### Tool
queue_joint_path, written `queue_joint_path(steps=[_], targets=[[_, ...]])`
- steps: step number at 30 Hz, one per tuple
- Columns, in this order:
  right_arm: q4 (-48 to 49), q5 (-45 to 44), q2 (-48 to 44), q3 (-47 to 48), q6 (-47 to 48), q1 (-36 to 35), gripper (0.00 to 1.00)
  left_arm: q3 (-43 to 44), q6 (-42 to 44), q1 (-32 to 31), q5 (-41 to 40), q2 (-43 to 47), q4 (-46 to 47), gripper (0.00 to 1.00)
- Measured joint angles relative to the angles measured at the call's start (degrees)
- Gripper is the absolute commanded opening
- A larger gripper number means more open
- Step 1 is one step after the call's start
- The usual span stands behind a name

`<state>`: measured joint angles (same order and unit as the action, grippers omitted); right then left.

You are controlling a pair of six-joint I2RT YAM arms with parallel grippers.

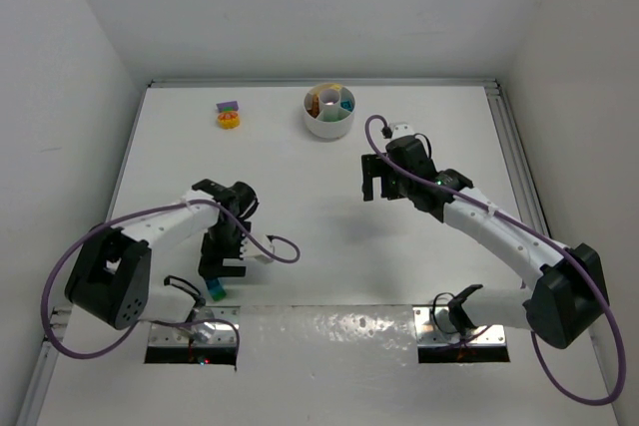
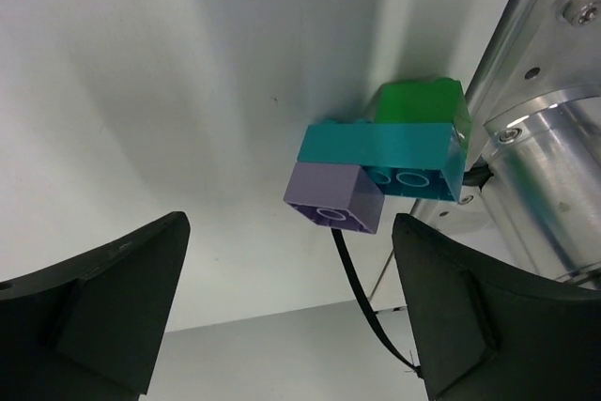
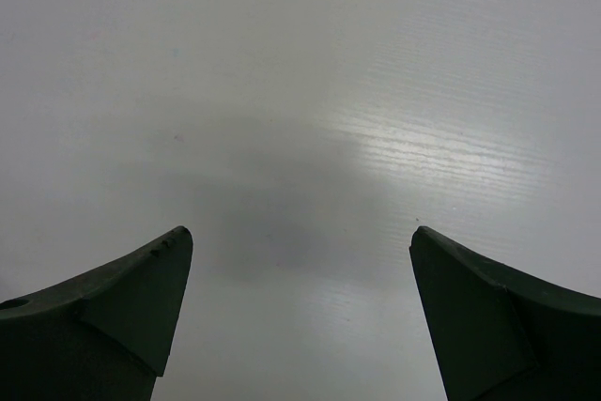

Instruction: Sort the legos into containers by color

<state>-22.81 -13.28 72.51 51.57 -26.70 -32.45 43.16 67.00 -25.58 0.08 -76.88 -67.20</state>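
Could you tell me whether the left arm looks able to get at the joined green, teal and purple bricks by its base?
Probably yes: the left gripper hangs open over the bricks with nothing between. The metal base and a black cable crowd them, so closing could be tight.

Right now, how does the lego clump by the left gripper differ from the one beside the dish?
The near clump is teal, green, purple; the far clump orange, yellow, purple. The near clump lies by the left gripper, the far clump beside the dish. Both sit outside it.
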Motion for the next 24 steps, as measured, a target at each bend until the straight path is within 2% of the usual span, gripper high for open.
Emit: queue_joint_path(steps=[2, 7, 10, 13, 24], targets=[[0.0, -0.2, 0.0, 0.0, 0.0, 0.0, 0.96, -0.2, 0.0, 0.0, 0.1, -1.0, 0.8, 0.79], [-0.2, -0.4, 0.0, 0.0, 0.5, 0.0, 0.97, -0.8, 0.3, 0.0, -0.1, -4.1, 2.1, 0.77], [-0.6, -0.7, 0.0, 0.0, 0.9, 0.0, 0.97, -0.9, 0.3, 0.0, -0.1, -5.3, 2.8, 0.64], [-0.9, -1.0, 0.0, 0.0, 1.0, 0.0, 0.97, -0.9, 0.2, 0.0, -0.3, -6.1, 3.2, 0.59], [-1.3, -1.6, 0.0, 0.0, 1.5, 0.0, 0.97, 0.0, -2.9, 0.0, -3.5, -9.4, 3.4, 0.55]])
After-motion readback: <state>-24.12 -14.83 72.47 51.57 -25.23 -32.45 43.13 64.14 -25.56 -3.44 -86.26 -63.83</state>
